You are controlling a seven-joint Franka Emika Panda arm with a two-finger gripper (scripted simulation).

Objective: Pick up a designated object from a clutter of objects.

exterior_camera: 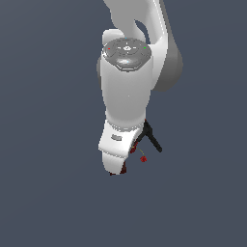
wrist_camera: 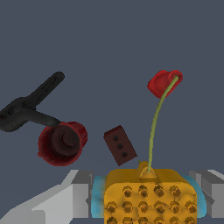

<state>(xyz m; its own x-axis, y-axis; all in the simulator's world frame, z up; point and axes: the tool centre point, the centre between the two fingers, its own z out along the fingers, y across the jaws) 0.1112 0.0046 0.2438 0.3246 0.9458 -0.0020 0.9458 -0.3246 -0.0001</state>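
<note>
Wrist view: red cup upright, empty.

Beyond the wheeled block, the brick is crowding twelve o'clock, the red cup ten, leaving open floor farther out.

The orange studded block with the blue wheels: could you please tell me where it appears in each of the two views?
Exterior view: not visible; the arm covers the spot where it would be.
Wrist view: the orange studded block fills the near edge of the picture, between the gripper fingers.
Shared landmark: the black hammer-like tool shows in both views.
</note>
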